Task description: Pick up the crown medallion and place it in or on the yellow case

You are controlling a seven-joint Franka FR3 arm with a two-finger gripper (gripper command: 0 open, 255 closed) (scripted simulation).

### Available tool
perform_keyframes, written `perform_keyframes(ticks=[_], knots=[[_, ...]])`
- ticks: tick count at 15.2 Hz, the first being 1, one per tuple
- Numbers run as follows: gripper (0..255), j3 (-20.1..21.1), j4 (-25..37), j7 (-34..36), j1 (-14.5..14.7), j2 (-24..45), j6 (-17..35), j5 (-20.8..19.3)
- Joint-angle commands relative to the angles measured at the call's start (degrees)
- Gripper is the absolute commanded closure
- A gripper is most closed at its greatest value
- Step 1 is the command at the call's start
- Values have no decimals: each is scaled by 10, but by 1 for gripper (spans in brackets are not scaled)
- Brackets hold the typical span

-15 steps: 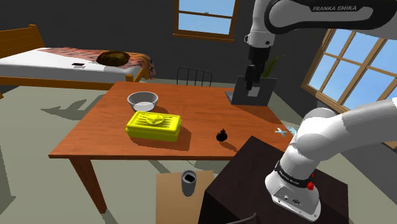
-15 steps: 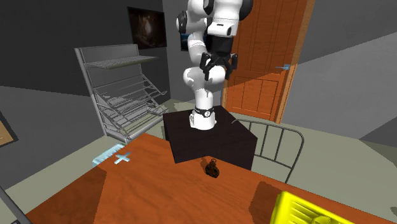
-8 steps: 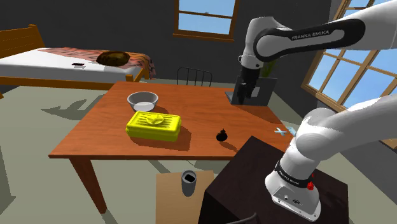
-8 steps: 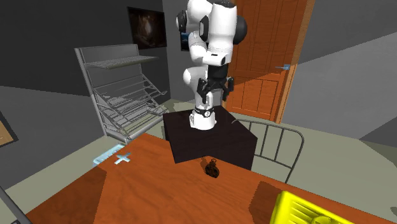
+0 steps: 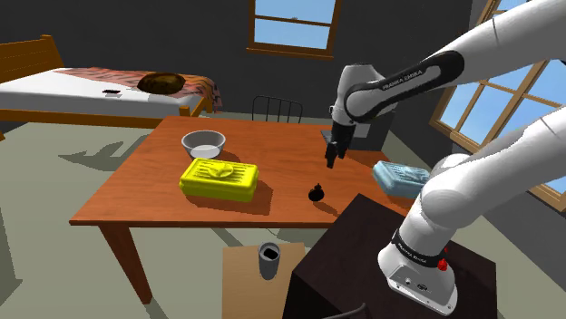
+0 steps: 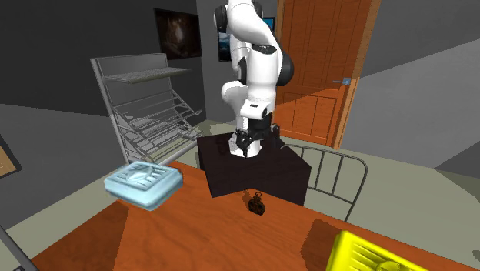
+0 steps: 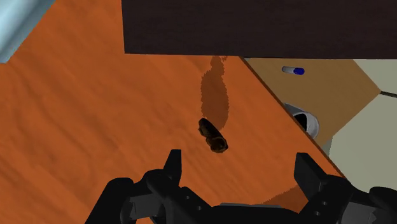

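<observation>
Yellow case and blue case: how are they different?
The yellow case is bright yellow; the blue case is pale blue. The yellow case lies beside the bowl, the blue case at the edge of the table near the stand. Both are flat boxes lying on that table.

A white bowl (image 5: 203, 142) is set on the wooden table (image 5: 136, 190), toward its far side in the shoulder view. A light-blue case (image 5: 400, 178) is laid at the table's edge on that view's right. Beyond the table a chair (image 5: 275, 110) is drawn up to its far edge and a bed (image 5: 82, 91) is seen further off, while a grey cup (image 5: 268, 260) is stood on the brown seat of another chair by the table's near edge.
</observation>
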Motion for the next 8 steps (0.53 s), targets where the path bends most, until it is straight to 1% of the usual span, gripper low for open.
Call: perform_keyframes(ticks=[1, 3, 5, 7, 8], knots=[[0, -12, -6, -7, 4, 45, 58, 5], [0, -25, -8, -18, 10, 96, 115, 15], [0, -38, -6, -34, 20, 150, 171, 32], [0, -52, 1, -59, 34, 208, 224, 63], [0, -58, 6, -76, 42, 237, 250, 86]])
